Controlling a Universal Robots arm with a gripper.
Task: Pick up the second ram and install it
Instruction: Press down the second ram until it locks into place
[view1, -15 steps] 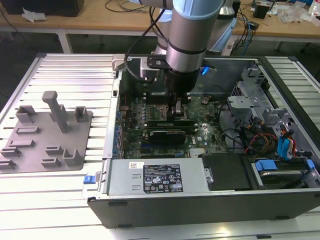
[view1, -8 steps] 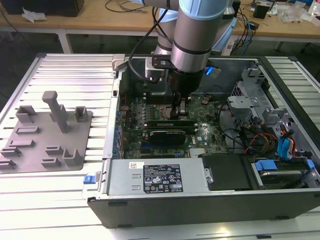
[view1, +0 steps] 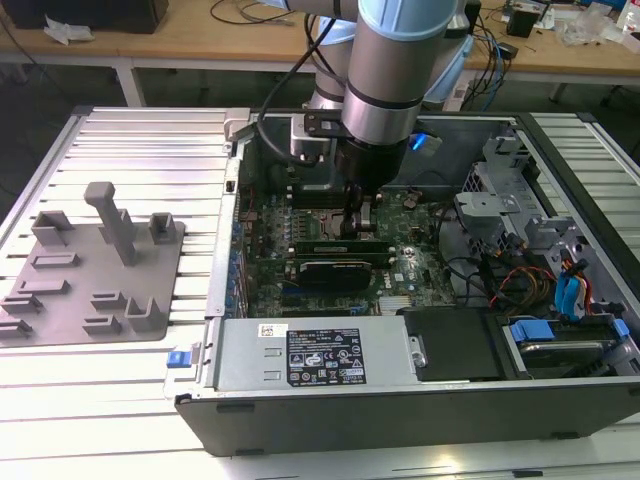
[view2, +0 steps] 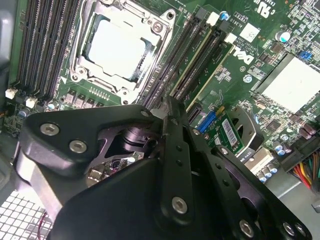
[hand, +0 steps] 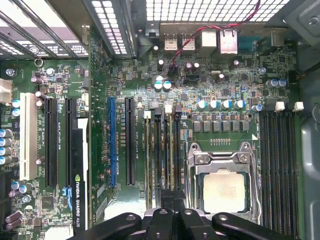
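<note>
A ribbed, light metal table (view1: 130, 150) carries the work. An open computer case (view1: 400, 400) sits across its middle and toward the exterior view's right edge, and a grey fixture plate (view1: 90, 280) with upright blocks lies near the exterior view's left edge.

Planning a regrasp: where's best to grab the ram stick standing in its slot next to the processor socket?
Take the ram stick by its top long edge near mid-length, coming straight down across its flat faces. It stands on edge in its slot, processor socket one side, graphics card the other, so probably only the top is free.
</note>
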